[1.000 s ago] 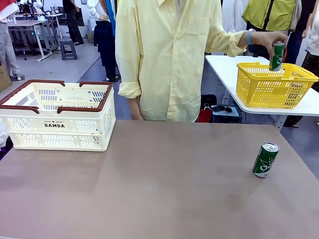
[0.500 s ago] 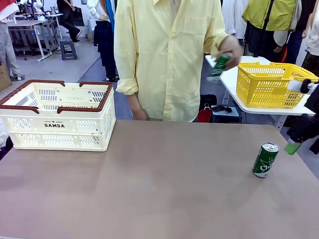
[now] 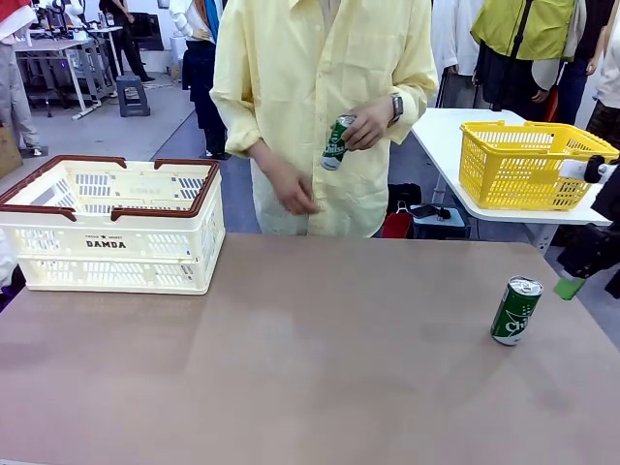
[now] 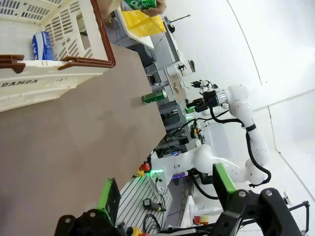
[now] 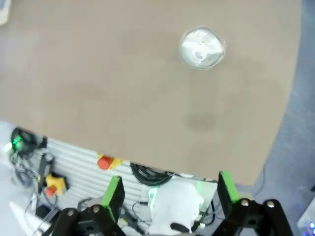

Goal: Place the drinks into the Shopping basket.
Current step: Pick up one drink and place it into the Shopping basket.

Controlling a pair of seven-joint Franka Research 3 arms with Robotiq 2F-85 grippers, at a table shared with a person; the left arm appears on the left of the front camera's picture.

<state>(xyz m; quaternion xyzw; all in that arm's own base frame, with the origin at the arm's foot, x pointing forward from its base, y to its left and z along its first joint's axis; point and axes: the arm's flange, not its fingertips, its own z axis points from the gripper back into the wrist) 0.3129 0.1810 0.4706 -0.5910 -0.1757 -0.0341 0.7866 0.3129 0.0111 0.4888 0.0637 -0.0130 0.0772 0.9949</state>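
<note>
White arm (image 4: 240, 101); black right gripper (image 5: 170, 183); green pads (image 5: 114, 194)

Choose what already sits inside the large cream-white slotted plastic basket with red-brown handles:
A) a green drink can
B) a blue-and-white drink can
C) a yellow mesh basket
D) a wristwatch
B: the left wrist view shows a blue-and-white drink can inside the cream-white basket, while one green can stands on the brown table and another green can is in the person's hand.

Glossy metal drink can (image 3: 515, 312), moulded plastic Shopping basket (image 3: 107, 260), smooth matt table (image 3: 291, 368).
</note>
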